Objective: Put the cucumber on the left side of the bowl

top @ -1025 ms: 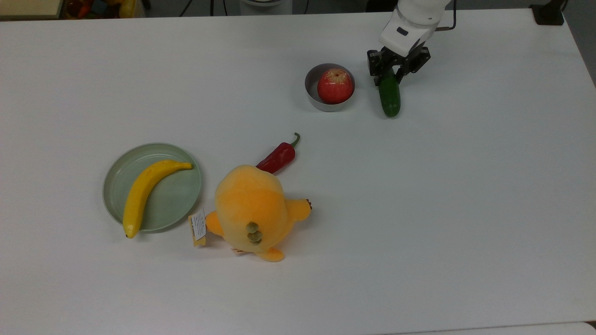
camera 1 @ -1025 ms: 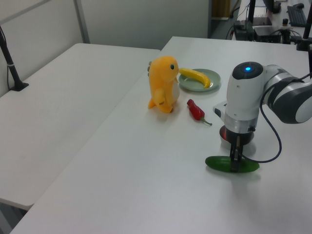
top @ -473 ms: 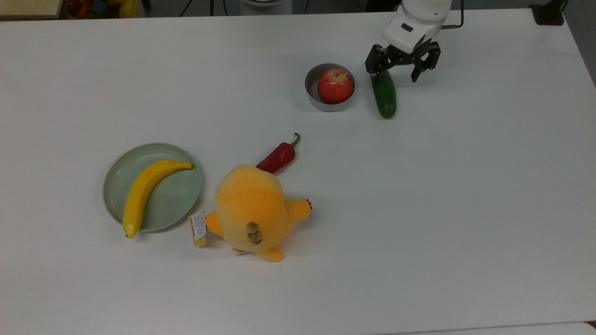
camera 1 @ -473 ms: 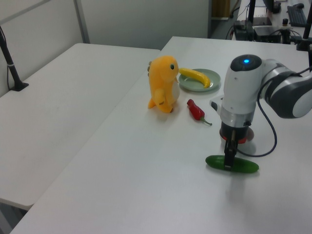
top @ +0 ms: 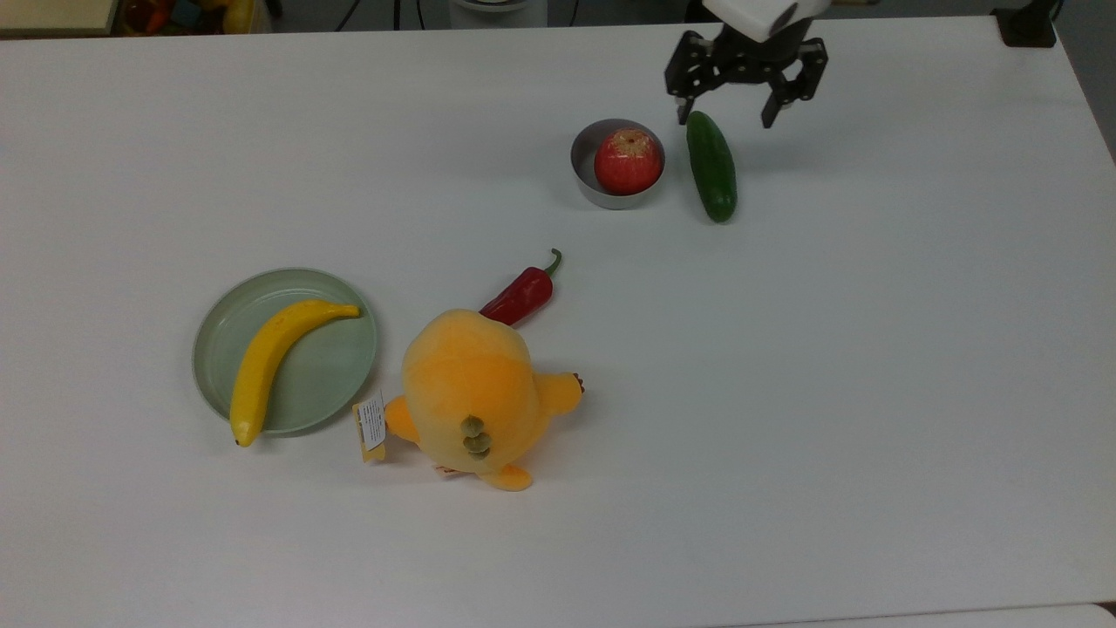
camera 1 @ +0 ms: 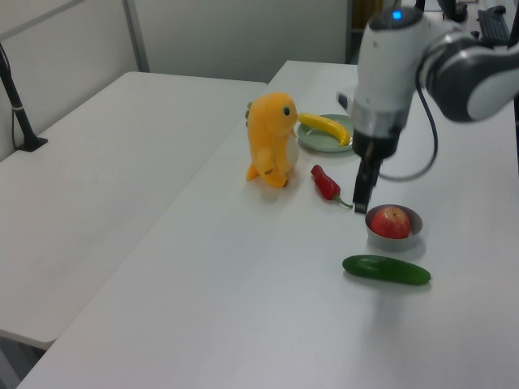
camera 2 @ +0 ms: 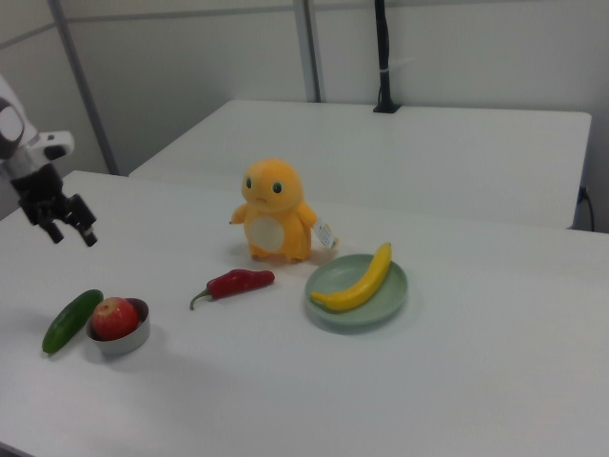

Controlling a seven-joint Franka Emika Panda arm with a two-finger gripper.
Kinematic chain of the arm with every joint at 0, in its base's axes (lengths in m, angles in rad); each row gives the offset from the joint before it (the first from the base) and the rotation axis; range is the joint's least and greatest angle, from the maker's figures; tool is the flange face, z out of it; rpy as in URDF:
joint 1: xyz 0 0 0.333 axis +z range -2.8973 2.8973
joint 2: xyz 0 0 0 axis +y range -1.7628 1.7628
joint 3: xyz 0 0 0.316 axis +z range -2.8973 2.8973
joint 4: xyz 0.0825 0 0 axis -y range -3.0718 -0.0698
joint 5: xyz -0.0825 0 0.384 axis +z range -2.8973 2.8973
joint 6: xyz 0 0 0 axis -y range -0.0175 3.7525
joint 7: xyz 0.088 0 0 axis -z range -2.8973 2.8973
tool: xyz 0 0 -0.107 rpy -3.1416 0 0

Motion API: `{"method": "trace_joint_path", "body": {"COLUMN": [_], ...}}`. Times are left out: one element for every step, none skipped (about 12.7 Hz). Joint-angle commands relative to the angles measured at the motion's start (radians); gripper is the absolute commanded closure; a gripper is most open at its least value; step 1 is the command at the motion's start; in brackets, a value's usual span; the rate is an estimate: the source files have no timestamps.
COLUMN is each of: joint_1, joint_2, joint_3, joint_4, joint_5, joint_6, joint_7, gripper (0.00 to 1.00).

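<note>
Cucumber (top: 711, 166): flat on table (top: 872, 349), upper right of top view, just beside bowl (top: 584, 166); gripper (top: 725, 116) above, fingers spread, empty.

my top view looks almost straight down on the white table (top: 872, 392) from high up, taking in nearly the whole surface. my left view sits high at one end, looking along the table, with the cucumber (camera 1: 386, 270) nearest and the plate (camera 1: 318, 139) far. my right view faces across from the robot's side, well above table height, so the plate (camera 2: 366, 309) lies on the right and the cucumber (camera 2: 70, 320) lies on the right view's left. all three share the plush toy (top: 475, 392).
</note>
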Motion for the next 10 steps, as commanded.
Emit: {"method": "trace_joint_path", "body": {"joint_1": [-0.014,-0.035,-0.055,-0.082,-0.101,-0.127,-0.142,-0.155,-0.164,-0.167], "joint_2": [-0.069,-0.107,-0.127,-0.158,-0.177,-0.207,-0.223,-0.238,-0.247,-0.250], "joint_3": [-0.116,-0.161,-0.186,-0.221,-0.245,-0.281,-0.302,-0.327,-0.350,-0.371], "joint_4": [0.047,0.047,0.047,0.047,0.047,0.047,0.048,0.048,0.048,0.053], "joint_5": [0.105,0.148,0.156,0.158,0.159,0.164,0.181,0.196,0.201,0.199], "joint_6": [-0.137,-0.160,-0.180,-0.226,-0.257,-0.298,-0.320,-0.329,-0.337,-0.353], "joint_7": [-0.239,-0.323,-0.377,-0.457,-0.514,-0.595,-0.643,-0.674,-0.691,-0.680], "gripper": [0.00,0.00,0.00,0.00,0.00,0.00,0.00,0.00,0.00,0.00]}}
